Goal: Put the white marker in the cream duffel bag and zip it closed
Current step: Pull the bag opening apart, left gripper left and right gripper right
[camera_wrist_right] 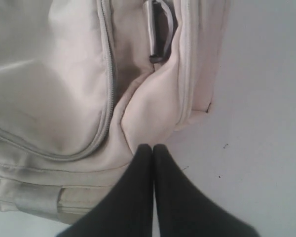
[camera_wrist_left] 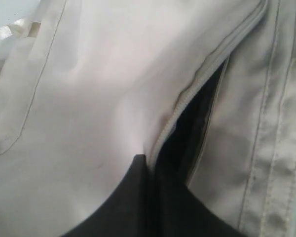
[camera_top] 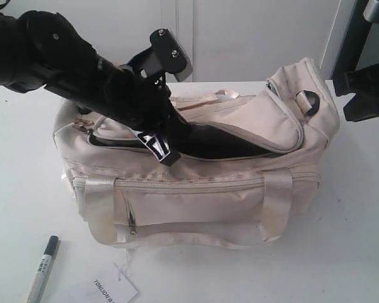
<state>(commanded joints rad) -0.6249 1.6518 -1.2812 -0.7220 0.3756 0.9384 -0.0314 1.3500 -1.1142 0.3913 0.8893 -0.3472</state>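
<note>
On the tabletop (camera_top: 341,240), white marker (camera_top: 44,268) lies outside cream duffel bag (camera_top: 196,202); left gripper (camera_wrist_left: 147,160), right gripper (camera_wrist_right: 153,147) both pinched together, so zipping now strands it.

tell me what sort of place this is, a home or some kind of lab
Most likely a robotics lab or test bench: black robot arms work over a cream duffel bag staged on a plain white table, with featureless white wall panels behind.
</note>
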